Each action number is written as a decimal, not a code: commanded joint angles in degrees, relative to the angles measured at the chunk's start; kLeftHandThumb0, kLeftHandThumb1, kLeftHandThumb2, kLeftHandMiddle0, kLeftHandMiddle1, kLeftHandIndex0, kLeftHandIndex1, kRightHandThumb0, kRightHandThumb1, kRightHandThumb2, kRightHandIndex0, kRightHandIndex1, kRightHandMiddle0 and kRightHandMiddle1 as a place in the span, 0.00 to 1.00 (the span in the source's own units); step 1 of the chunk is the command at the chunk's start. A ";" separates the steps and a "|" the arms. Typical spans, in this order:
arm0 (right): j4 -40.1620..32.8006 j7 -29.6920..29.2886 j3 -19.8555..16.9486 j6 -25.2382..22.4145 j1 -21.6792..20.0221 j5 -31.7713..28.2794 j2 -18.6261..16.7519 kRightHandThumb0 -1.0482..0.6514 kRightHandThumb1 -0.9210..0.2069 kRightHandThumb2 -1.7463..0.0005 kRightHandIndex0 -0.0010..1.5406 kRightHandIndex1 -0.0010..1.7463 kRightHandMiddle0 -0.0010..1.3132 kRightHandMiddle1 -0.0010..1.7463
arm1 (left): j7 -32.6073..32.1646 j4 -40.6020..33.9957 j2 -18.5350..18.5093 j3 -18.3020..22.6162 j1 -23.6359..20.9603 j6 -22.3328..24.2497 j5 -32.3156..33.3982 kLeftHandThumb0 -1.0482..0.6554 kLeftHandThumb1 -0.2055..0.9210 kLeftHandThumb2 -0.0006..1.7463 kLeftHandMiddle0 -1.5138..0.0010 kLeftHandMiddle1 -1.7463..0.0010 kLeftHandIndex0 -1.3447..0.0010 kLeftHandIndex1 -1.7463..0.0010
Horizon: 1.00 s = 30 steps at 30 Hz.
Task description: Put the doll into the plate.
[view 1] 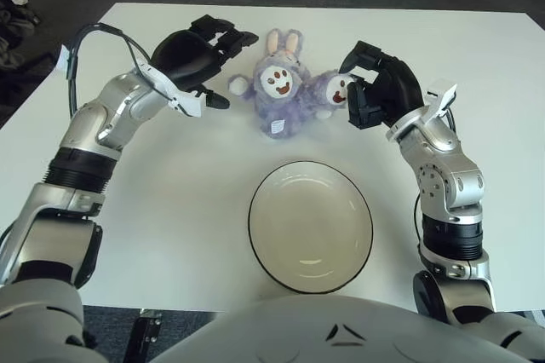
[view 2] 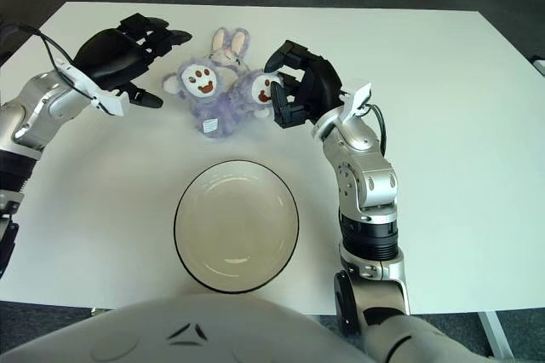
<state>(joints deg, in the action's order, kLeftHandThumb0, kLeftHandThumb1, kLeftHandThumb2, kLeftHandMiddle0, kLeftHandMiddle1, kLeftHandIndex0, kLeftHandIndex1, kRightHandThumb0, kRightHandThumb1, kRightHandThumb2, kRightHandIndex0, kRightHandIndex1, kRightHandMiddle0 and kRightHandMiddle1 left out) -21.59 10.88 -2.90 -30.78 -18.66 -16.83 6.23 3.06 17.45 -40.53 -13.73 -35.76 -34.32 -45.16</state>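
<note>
We judge the soft, light purple plush bunny doll (view 1: 283, 97) at upper centre squeezable mid-body between spread-fingered left hand (view 1: 203, 60) and curled, empty right hand (view 1: 375, 86).

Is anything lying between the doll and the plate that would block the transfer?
Nothing visible does. Only bare table separates the doll from the plate. The left hand and right hand flank the doll.

doll's (view 1: 281, 95) paw behind right hand (view 1: 375, 90)
</note>
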 commanded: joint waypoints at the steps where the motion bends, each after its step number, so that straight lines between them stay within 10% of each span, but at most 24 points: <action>1: -0.56 0.60 -0.10 -0.16 -0.05 -0.97 0.48 0.61 0.74 0.17 0.56 0.94 0.54 0.82 | -1.60 2.10 -0.17 -1.62 -2.63 -2.27 -1.16 0.18 0.57 0.46 1.00 0.89 1.00 0.75; 30: -2.29 3.27 -1.04 -4.90 -0.59 -7.30 1.64 0.61 0.69 0.20 0.55 0.91 0.48 0.85 | 4.03 8.41 6.29 -5.72 -8.34 -6.43 4.95 0.20 0.57 0.49 0.95 0.91 1.00 0.77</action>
<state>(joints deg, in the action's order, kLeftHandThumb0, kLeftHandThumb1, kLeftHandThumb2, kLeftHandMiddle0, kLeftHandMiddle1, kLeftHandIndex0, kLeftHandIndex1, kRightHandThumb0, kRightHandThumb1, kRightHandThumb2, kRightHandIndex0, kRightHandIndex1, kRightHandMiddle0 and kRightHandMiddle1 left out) -22.96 13.64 -3.40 -34.87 -18.68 -23.12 6.71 5.58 25.18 -35.10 -18.79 -42.90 -40.54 -41.70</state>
